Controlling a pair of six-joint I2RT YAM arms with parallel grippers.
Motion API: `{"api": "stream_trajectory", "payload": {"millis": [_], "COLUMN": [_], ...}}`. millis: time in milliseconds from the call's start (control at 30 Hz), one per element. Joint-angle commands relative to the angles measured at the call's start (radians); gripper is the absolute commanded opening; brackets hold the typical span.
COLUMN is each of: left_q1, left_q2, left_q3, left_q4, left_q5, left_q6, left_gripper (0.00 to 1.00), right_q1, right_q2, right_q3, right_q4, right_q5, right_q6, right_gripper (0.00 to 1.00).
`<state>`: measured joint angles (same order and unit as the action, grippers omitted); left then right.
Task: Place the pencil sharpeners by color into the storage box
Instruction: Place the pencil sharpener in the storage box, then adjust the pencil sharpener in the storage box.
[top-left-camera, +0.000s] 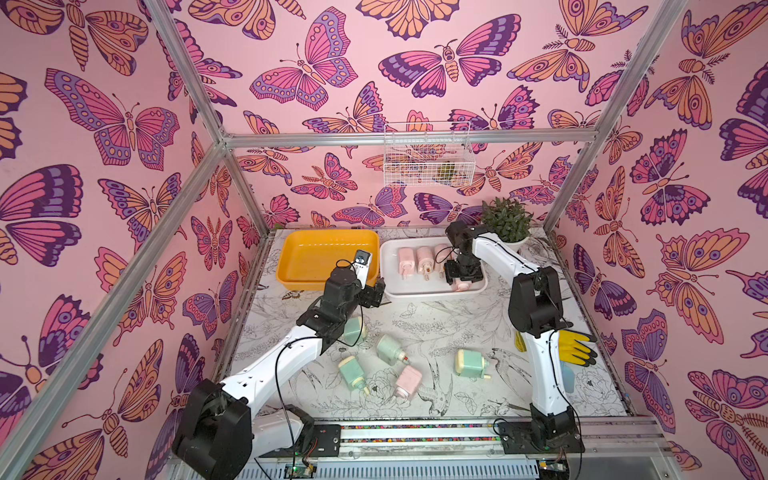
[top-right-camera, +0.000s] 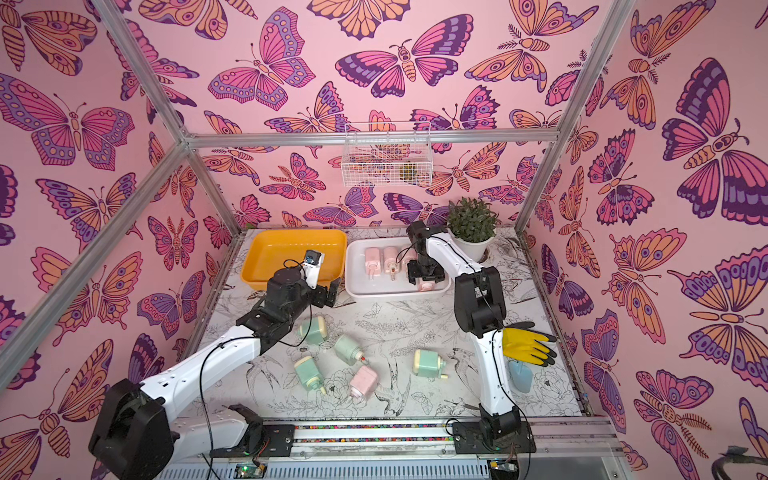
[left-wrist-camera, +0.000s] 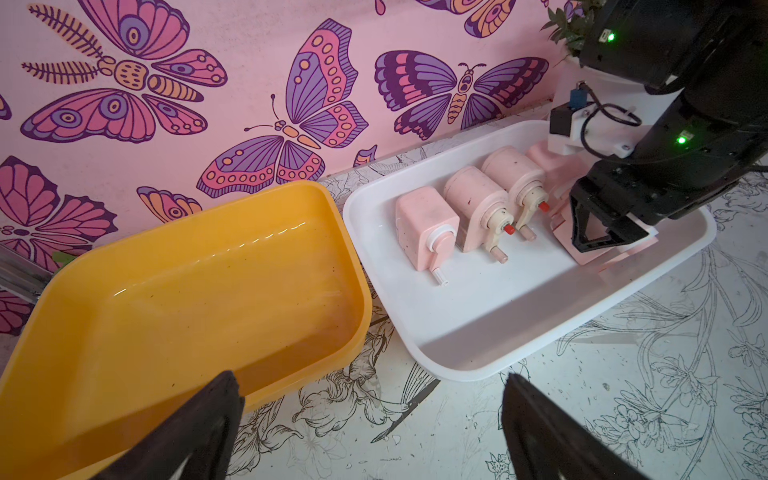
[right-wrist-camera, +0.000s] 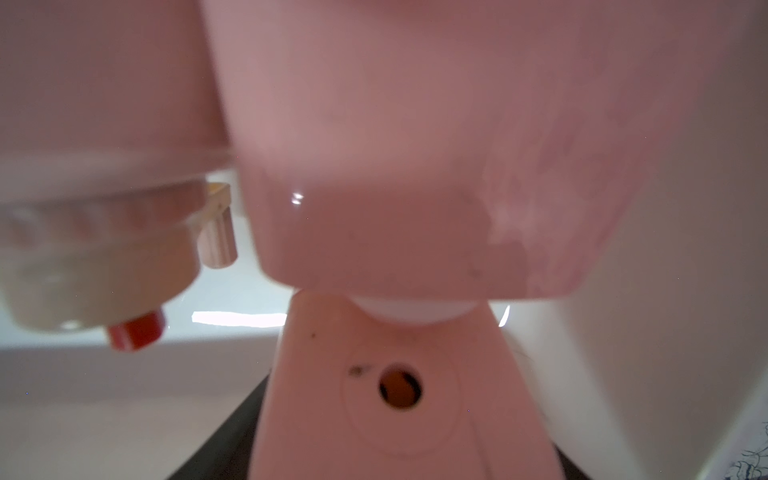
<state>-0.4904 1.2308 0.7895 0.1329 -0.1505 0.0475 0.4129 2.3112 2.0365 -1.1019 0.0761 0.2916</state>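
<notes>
Now the right gripper is low inside the white rectangular plastic tray at the far side of the table, around a pastel pink boxy plastic pencil sharpener that sits at the right end of a row of pink ones. Its jaws stand partly apart on both sides of this sharpener, but whether they grip it or have let it go I cannot tell; the right wrist view is filled by the pink body very close, beside the cream crank of its neighbour. The step in hand seems to be the release. To do it well, I think the jaws should open fully and the arm should lift straight up, because a sideways pull could knock the neighbour or tip the sharpener. The left gripper hangs wide open and empty at the near edges of the trays; the yellow rectangular plastic tray, on the left, is empty. One pink sharpener and four mint green sharpeners lie on the table in the near half, so the sorting is only partly done.
</notes>
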Motion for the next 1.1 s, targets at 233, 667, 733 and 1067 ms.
{"api": "stream_trajectory", "payload": {"millis": [233, 667, 733, 1067], "left_q1": [0.000, 0.000, -0.001, 0.000], "left_q2": [0.018, -0.008, -0.007, 0.021], "left_q3": [0.038, 0.023, 0.022, 0.028], "left_q4": [-0.065, -0.064, -0.064, -0.063], "left_q5": [0.007, -0.046, -0.056, -0.093], "left_q6": [0.008, -0.033, -0.033, -0.021], "left_gripper": [1.00, 1.00, 1.00, 1.00], "right_q1": [-0.003, -0.004, -0.002, 0.000], "right_q2": [-0.070, -0.216, -0.197, -0.151], "right_q3": [0.002, -0.113, -0.118, -0.163], "right_q4": [-0.005, 0.064, 0.054, 0.085], "right_q5": [0.001, 0.055, 0.031, 0.033], "right_q6": [0.022, 0.010, 0.008, 0.015], "right_gripper": [0.91, 0.91, 0.89, 0.76]}}
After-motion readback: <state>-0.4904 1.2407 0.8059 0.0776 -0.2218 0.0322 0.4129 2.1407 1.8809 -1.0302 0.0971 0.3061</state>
